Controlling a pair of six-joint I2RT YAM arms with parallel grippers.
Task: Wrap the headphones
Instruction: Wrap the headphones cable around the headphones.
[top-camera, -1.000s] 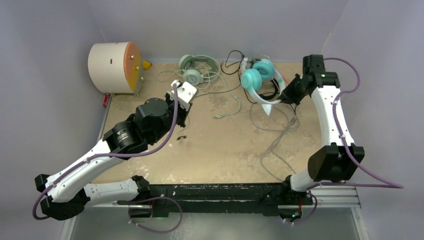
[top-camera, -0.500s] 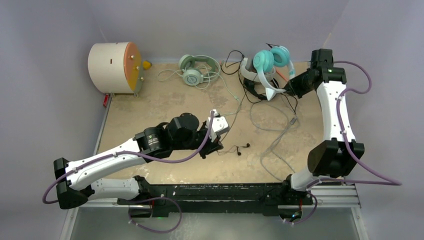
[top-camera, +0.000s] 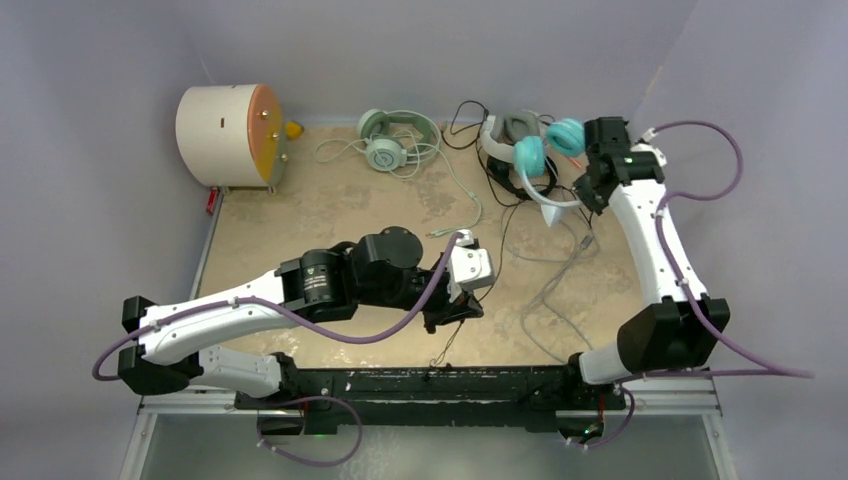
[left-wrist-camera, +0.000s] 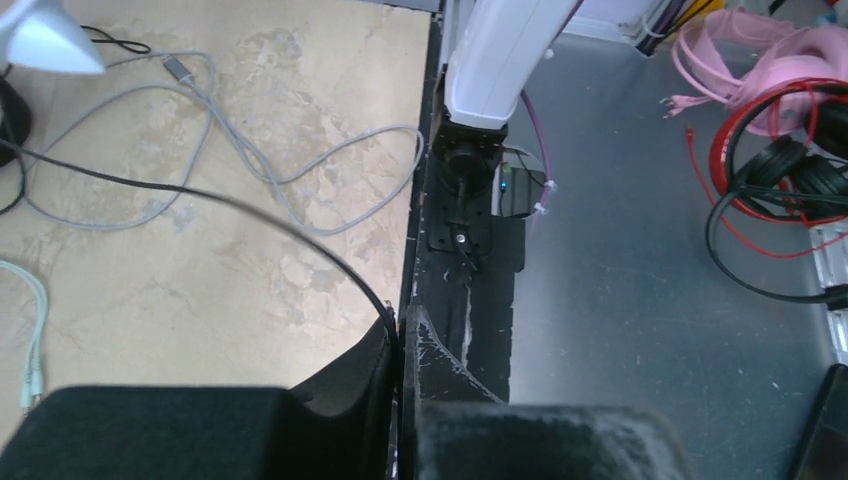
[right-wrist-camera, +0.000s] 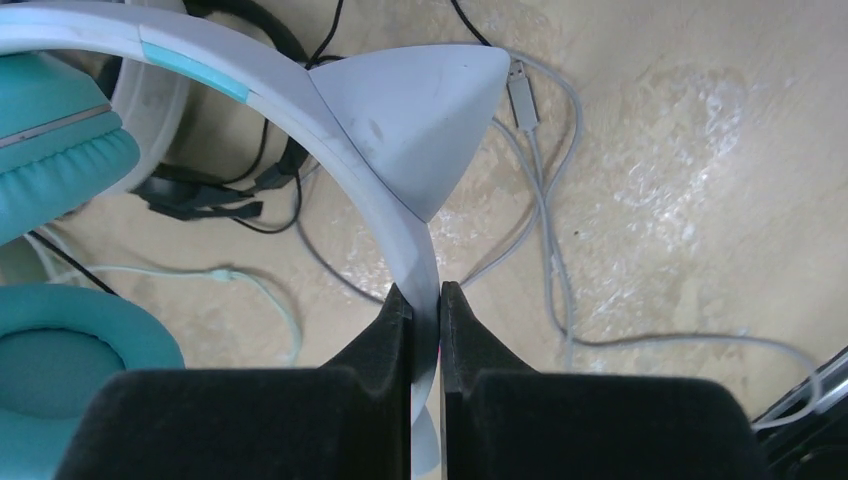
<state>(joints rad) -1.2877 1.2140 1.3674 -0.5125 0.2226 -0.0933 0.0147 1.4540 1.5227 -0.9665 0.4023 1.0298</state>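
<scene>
My right gripper is shut on the white band of the teal-cupped headphones, held up at the back right; its teal cups show at the left of the right wrist view. My left gripper is shut on a thin black cable near the table's front edge. That cable runs back toward the pile under the teal set, where the white-and-grey headphones and the black headphones lie. The mint-green headphones lie at the back centre.
A cream drum with an orange face stands at the back left. A loose grey cable loops across the right half of the table. Beyond the front rail, pink and red-black headsets lie on the grey floor.
My left arm has swept from the back centre to the front edge, drawing the black cable with it. My right gripper has carried the teal headphones slightly to the right.
</scene>
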